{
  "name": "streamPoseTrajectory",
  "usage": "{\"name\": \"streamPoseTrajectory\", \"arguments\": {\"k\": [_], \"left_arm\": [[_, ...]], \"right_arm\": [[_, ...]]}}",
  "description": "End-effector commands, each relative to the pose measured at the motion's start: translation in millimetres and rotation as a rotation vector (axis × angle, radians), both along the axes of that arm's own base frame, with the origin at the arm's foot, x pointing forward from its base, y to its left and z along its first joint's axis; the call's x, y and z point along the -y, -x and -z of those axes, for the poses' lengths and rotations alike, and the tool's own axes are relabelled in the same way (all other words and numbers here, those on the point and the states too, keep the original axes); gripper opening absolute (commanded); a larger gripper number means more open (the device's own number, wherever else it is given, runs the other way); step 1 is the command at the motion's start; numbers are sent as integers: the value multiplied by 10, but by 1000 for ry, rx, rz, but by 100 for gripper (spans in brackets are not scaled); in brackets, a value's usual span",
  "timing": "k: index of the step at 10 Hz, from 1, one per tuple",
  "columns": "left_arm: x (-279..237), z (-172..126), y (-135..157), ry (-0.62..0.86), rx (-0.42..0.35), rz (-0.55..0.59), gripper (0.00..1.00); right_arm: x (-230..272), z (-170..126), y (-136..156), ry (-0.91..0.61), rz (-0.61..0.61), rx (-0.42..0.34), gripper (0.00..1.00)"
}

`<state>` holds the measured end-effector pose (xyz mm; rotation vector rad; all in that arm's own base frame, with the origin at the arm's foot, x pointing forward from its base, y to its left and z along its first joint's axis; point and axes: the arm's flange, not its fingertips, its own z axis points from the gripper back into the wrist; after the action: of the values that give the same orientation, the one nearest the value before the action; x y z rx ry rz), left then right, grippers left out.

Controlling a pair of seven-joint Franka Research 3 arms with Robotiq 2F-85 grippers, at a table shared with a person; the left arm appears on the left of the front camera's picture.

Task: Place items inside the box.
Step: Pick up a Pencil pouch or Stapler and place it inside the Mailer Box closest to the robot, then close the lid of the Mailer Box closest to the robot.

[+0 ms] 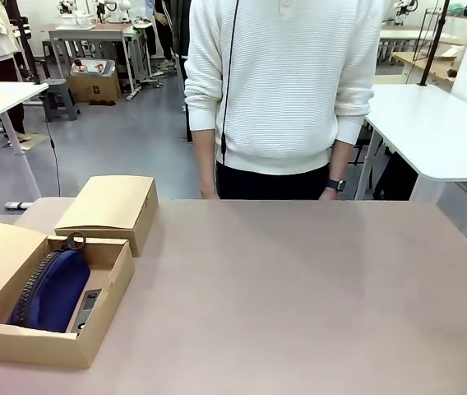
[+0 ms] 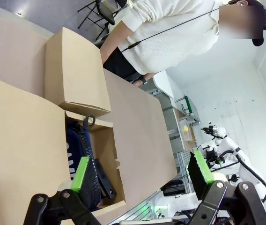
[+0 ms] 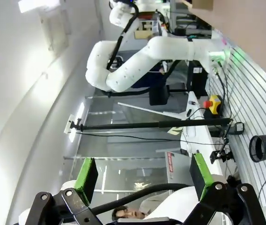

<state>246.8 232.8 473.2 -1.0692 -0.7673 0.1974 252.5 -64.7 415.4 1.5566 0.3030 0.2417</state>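
Navy pouch (image 2: 79, 145) (boxed) beyond left gripper (image 2: 140, 174)

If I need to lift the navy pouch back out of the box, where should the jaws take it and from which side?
Come straight down from above: the box is open-topped and its walls block the sides. Grip the navy pouch across its narrow width near the middle, where it bulges highest, jaws spanning from the zip edge to the far edge. Keep off the black stapler lying alongside it, which leaves little room there.
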Motion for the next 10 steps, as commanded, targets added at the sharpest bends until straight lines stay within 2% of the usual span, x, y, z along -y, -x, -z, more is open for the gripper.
{"name": "streamPoseTrajectory", "arguments": {"k": [1,10], "left_arm": [[12,5,-6,8,34,3,100],[12,5,-6,8,34,3,100]], "right_arm": [[-108,-337,63,23,0,7,100],[-108,-337,63,23,0,7,100]]}}
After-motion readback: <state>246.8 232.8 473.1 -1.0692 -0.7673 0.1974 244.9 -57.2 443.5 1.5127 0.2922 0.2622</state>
